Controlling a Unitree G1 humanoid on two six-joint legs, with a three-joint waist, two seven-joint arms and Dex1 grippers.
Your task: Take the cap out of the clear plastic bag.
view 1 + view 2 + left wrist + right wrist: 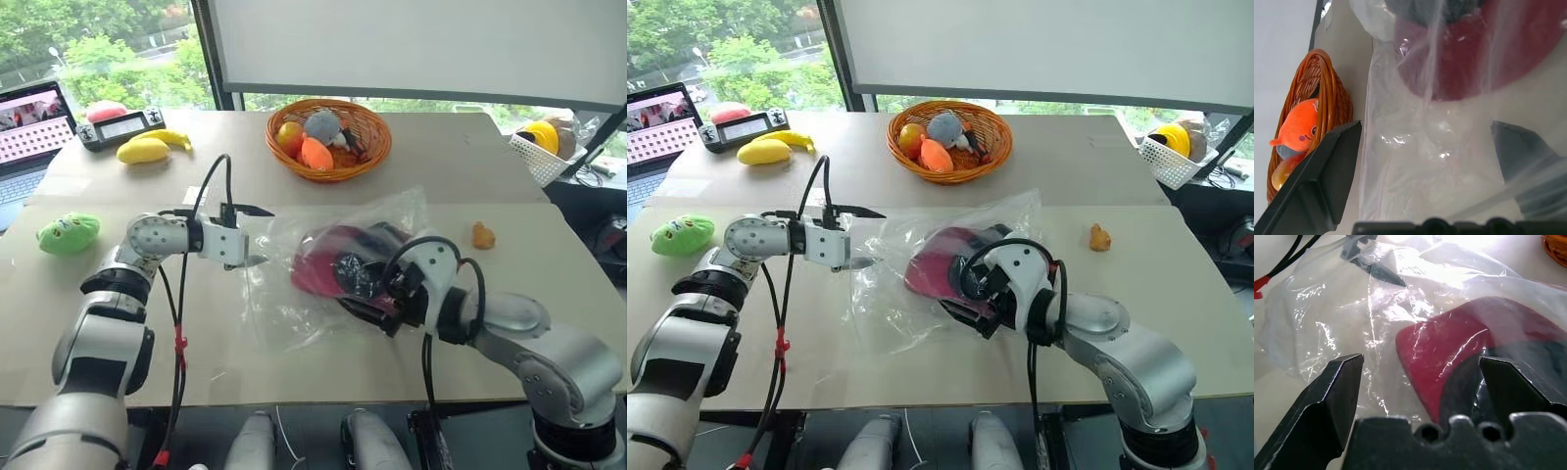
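On the tan table (509, 186) the clear plastic bag (294, 294) lay flat and crinkled, with the cap (328, 259) still inside it, its red crown showing through the film. We saw our left gripper (257, 235) at the bag's edge, both black fingers spread wide and holding nothing, the plastic lying between them in the wrist view. Our right gripper (367, 308) rested against the bag over the cap, its fingers (1334, 396) likewise parted, nothing clamped. Behind the bag stood a wicker basket (377, 142) of plush toys; a lime-green plush (69, 233) sat well apart to the left.
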